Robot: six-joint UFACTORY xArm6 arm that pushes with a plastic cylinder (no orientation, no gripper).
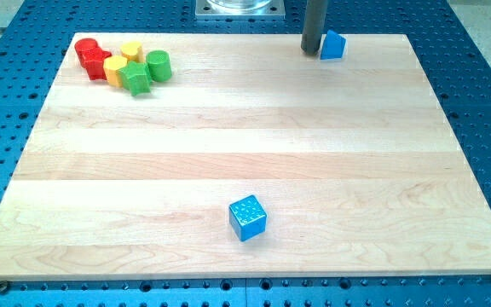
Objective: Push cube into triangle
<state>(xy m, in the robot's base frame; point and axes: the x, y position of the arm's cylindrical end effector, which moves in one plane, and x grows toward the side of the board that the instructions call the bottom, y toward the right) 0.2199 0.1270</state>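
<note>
Blue cube (247,217) sits far from the blue triangular block (333,44) — my tip (313,50), a bare rod without fingers, touches the triangle's left.

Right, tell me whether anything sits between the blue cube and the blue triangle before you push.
Nothing visible does. The blue cube sits near the view's bottom, the blue triangle at the top edge, with only bare board between. My tip stands just left of the triangle. The red, yellow and green blocks cluster far off at top left.

My tip (313,49) touches blue triangle (333,45) (blue cube (247,218) well apart).
</note>
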